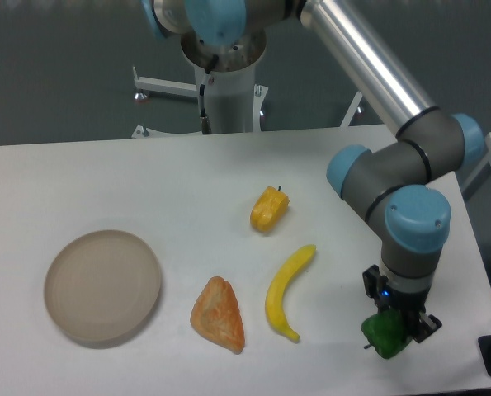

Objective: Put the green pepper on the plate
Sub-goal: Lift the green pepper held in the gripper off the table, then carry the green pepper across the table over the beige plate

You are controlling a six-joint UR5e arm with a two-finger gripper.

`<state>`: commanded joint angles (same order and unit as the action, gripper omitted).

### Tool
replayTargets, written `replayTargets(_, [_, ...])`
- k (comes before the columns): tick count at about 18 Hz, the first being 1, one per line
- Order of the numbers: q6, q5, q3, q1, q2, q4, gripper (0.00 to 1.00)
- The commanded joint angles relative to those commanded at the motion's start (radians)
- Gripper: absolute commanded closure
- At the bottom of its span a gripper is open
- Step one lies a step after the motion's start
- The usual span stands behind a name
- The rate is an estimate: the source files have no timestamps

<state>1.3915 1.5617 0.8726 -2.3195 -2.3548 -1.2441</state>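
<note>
Nearest the camera, at the right front of the bench [105,177], the hand [391,328] is closed around the green pepper [383,335], gripping it from above so it can be carried; it has left the surface. The pepper is glossy, bright green and lumpy (a dark stem pokes out left). Farther left lie a banana [287,281] and an orange wedge [218,313], with the plate [102,285] well apart at far left. Beyond sits the yellow pepper [269,209].

White table [146,181] before a dark grey wall [55,66].
</note>
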Motion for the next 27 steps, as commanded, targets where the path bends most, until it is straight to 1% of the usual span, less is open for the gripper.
replayTargets(4, [-0.101, -0.020, 0.072, 0.034, 0.063, -0.002, 0.64])
replayTargets(8, [-0.228, -0.022, 0.175, 0.083, 0.137, 0.000, 0.64])
replayTargets(15, [-0.399, -0.068, 0.305, 0.166, 0.242, 0.002, 0.64])
replayTargets(19, [-0.517, -0.071, 0.371, 0.227, 0.279, 0.008, 0.64])
replayTargets(23, [-0.649, -0.072, 0.436, 0.291, 0.299, 0.011, 0.64])
replayTargets(27, [-0.753, -0.081, 0.463, 0.366, 0.319, 0.011, 0.63])
